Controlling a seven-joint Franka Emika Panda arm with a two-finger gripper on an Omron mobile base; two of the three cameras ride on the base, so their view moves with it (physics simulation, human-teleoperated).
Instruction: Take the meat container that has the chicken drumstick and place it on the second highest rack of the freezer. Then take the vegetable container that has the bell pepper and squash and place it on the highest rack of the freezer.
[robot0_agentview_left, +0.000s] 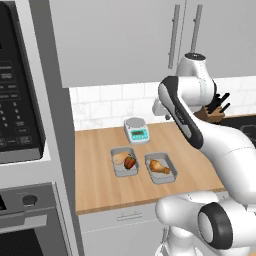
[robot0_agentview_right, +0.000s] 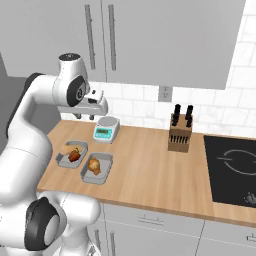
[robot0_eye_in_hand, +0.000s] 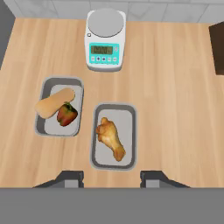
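The counter (robot0_eye_in_hand: 175, 109) looks like matt, light-grained wood. Both trays (robot0_eye_in_hand: 131, 131) look like smooth grey metal. The scale (robot0_eye_in_hand: 105, 41) looks like white plastic.

Open wooden counter (robot0_eye_in_hand: 175, 109) right of two adjacent trays: vegetable container (robot0_eye_in_hand: 59, 107) left, meat container (robot0_eye_in_hand: 113, 136) right. Kitchen scale (robot0_eye_in_hand: 105, 39) just beyond; knife block (robot0_agentview_right: 180, 134) farther right.

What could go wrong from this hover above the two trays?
The vegetable tray sits close beside the meat tray, so a descent by the open gripper that drifts sideways could nudge or grab the wrong one. The chicken drumstick lies loose and may slide if the tray tips. The kitchen scale stands just behind, within range of a careless swing.
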